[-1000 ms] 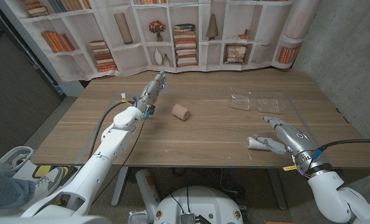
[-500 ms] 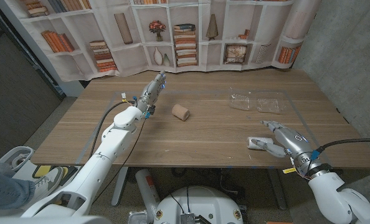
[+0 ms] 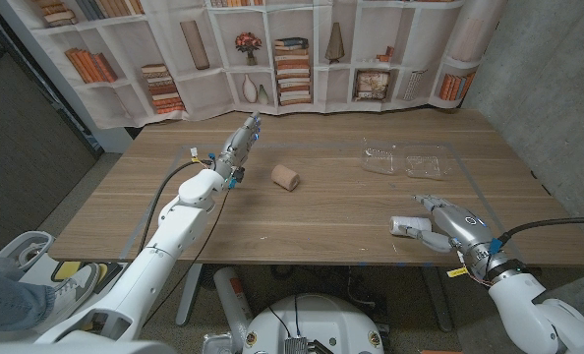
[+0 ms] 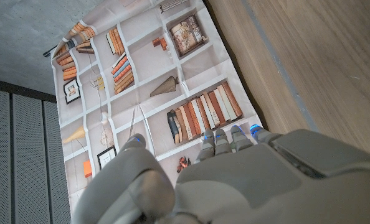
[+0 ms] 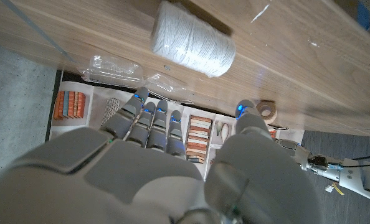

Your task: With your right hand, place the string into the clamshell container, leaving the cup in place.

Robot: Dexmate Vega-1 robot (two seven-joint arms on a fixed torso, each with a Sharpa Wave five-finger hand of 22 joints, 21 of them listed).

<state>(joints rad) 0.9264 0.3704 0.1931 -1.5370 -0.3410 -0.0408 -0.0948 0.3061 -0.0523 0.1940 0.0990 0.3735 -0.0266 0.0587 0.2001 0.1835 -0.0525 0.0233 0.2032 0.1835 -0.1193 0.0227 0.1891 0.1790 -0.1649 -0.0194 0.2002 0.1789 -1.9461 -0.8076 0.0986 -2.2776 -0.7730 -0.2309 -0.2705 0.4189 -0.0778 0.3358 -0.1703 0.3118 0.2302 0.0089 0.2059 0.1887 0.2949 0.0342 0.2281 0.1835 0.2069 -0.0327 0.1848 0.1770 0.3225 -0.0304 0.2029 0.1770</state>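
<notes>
- Wooden table (image 3: 302, 211): carries every item listed below.
- Left hand (image 3: 241, 139): raised above the table's far left area, fingers straight and apart, holding nothing.
- Right hand (image 3: 441, 224): at the near right edge, fingers spread around the spool of white string (image 3: 406, 227) with no visible grip; the spool lies on its side just beside the fingers.
- Clear clamshell container (image 3: 408, 160): lies open at the far right, well apart from the string.
- Brown cup (image 3: 285, 177): on its side near the centre.
</notes>
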